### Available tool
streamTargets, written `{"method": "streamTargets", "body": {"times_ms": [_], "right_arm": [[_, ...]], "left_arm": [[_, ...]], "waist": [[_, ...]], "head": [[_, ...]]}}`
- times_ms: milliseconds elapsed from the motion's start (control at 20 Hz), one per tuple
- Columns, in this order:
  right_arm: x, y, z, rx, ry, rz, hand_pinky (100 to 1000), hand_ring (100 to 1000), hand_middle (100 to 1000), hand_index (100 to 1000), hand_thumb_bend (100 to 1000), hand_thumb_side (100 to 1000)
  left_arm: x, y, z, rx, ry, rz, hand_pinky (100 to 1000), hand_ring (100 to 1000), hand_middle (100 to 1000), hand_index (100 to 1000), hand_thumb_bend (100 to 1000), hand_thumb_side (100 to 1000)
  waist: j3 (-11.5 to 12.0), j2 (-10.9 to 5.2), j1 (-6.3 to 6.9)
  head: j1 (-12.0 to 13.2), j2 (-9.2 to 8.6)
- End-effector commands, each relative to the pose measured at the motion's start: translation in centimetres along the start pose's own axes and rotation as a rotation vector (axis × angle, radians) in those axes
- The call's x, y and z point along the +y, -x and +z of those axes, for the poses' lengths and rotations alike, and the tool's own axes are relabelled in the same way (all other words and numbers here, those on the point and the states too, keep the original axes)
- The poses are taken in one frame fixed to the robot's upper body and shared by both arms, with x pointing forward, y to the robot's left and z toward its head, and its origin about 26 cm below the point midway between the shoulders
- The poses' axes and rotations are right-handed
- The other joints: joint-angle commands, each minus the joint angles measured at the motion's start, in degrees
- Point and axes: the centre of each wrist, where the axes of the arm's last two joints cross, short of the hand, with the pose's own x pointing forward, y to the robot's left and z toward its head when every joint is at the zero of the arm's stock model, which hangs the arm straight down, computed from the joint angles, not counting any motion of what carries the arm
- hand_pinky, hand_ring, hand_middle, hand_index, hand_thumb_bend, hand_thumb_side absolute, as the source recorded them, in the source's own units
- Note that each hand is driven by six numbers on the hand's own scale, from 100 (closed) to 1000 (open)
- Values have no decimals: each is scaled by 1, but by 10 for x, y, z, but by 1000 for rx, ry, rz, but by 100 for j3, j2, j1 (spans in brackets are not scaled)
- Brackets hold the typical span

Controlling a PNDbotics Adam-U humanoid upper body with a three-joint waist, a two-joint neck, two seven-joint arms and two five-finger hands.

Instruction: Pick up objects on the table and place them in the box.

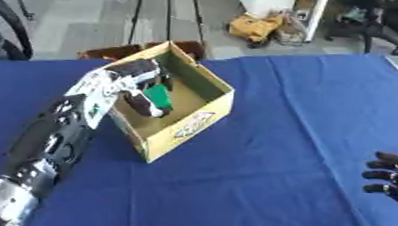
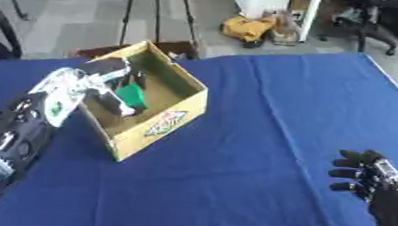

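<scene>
— Where was your left hand at that moment?

— Inside the cardboard box, reaching in over its near-left wall. My fingers were curled round a green object, so I was gripping it, with the hand high in the box, near the rim of it.

— Was the green thing down on the bottom?

— I couldn't tell. My own fingers covered most of it; only a green patch showed on the side toward the box's right wall. Whether it touched the cardboard or hung above it, I can't say.

— And the long axis?

— Hidden too. What mattered, as I judged it, was that the object sat between my fingertips and within the walls, so the release needed only an opening of the fingers, then a lift straight up and back over the left wall.

— Your right hand?

— Idle at the lower right of the blue-covered bench, fingers open and holding nothing, well apart from the box. The left was plainly the nearer one.

— Anything else to collect?

— I saw no other loose object on the cloth, so I took this to be the closing step.
</scene>
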Motion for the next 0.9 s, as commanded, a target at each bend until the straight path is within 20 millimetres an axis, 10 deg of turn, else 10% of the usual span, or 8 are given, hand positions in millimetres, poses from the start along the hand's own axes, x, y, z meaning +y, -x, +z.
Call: {"method": "streamTargets", "body": {"times_ms": [50, 400, 900], "right_arm": [[-3, -8, -3, -20, -6, 22, 609, 705, 682, 819, 100, 928], [-5, -5, 0, -14, 7, 19, 609, 705, 682, 819, 100, 927], [-11, -2, 8, -1, 39, 20, 609, 705, 681, 819, 100, 926]], "left_arm": [[15, 0, 1, -24, -60, -48, 688, 670, 647, 768, 638, 888], [26, 4, 13, -79, -207, -15, 779, 777, 755, 795, 601, 1000], [59, 9, 90, -206, -608, 318, 632, 604, 629, 754, 331, 871]], "waist": [[24, -102, -24], [178, -165, -69], [668, -297, -117]], "head": [[7, -59], [-69, -21], [-270, 115]]}}
